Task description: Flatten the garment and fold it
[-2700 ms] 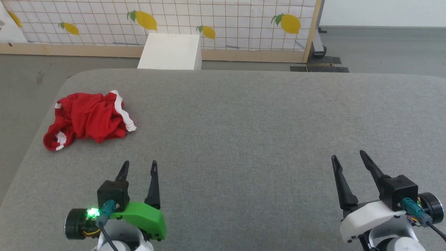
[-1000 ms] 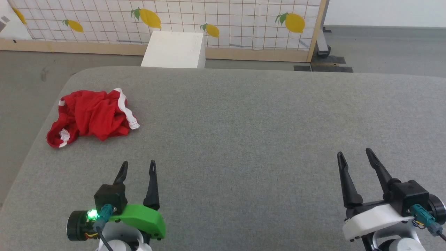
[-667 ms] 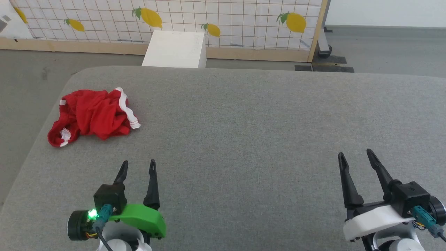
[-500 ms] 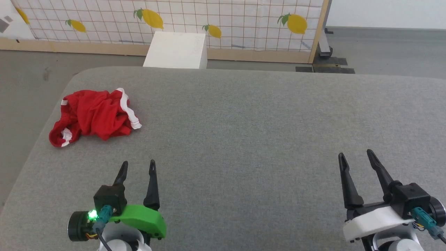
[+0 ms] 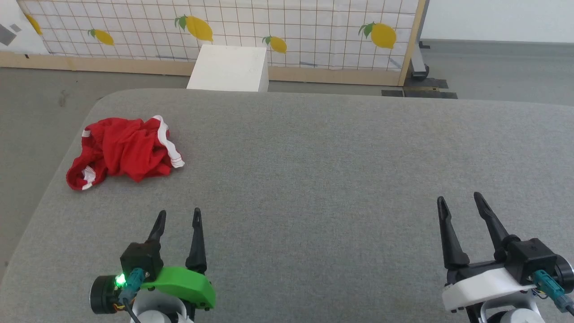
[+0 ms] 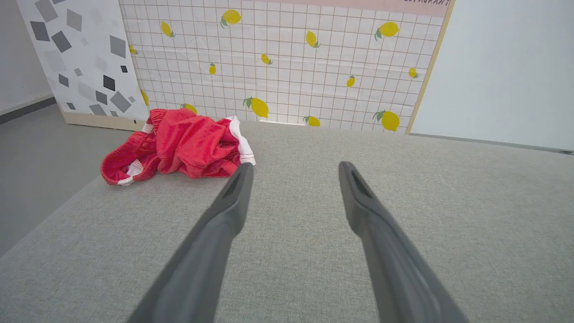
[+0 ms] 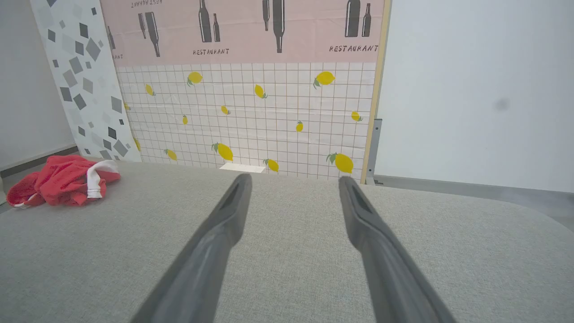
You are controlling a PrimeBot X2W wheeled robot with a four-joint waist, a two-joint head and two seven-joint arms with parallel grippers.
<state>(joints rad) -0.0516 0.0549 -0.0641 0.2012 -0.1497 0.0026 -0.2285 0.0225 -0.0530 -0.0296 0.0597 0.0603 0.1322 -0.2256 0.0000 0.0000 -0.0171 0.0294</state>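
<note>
The garment (image 5: 124, 152) is a crumpled red heap with white trim, lying near the far left corner of the grey padded table (image 5: 314, 179). It also appears in the left wrist view (image 6: 179, 146) and at the far left of the right wrist view (image 7: 63, 179). My left gripper (image 5: 178, 215) hovers open near the front left, well short of the garment, with nothing between its fingers. Over the front right, my right gripper (image 5: 459, 201) is open and empty, far from the garment.
A white box (image 5: 228, 69) stands on the floor just beyond the table's far edge. Behind it runs a lemon-patterned tiled screen (image 5: 291, 27) with a wooden frame. Grey floor (image 5: 31, 112) drops away past the table's left edge, close to the garment.
The whole head view has shifted slightly, so the camera moved. Both grippers stay open, the right one turned slightly, and the garment lies in the same heap.
</note>
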